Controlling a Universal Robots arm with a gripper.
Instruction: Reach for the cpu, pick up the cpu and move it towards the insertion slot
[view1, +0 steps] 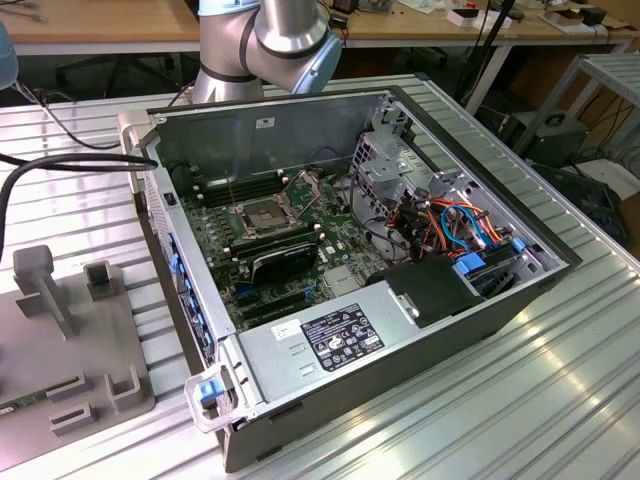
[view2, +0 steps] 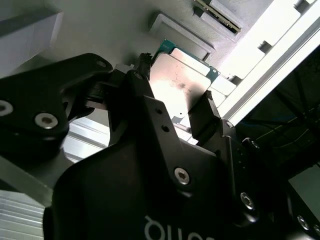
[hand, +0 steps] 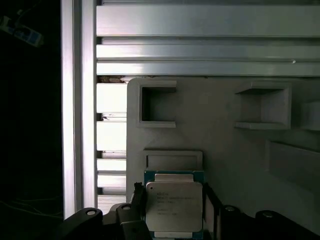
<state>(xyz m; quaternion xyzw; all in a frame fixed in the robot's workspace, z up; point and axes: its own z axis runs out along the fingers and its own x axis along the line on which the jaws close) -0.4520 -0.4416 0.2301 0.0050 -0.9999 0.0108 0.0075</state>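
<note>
You have one cpu (hand: 174, 206), and the gripper (hand: 173, 210) has hold of it. Its two black fingers (view2: 201, 119) press against opposite edges of the chip and pinch it between them. The silvery top faces the camera in both wrist views.

The chip sits over one grey fixture plate (hand: 225, 150), just beside a shallow rectangular frame (hand: 173, 159) moulded into that plate. You cannot tell whether the chip touches the plate or is lifted off it. Beyond the frame you can count two square pockets (hand: 157, 106) in the plate, side by side and well apart from the chip. The plate lies on the ribbed aluminium table (hand: 200, 30), with one edge near the table's rim.

In the exterior view there is one open computer case (view1: 400, 345) on the table. The one insertion slot (view1: 258, 215) is inside it, on the green board, near the case's far wall. One arm (view1: 280, 35) rises just behind that wall. A grey fixture (view1: 60, 330) with upright posts lies beside the case on the exterior view's left. You cannot tell whether it is the same plate that carries the chip.
</note>
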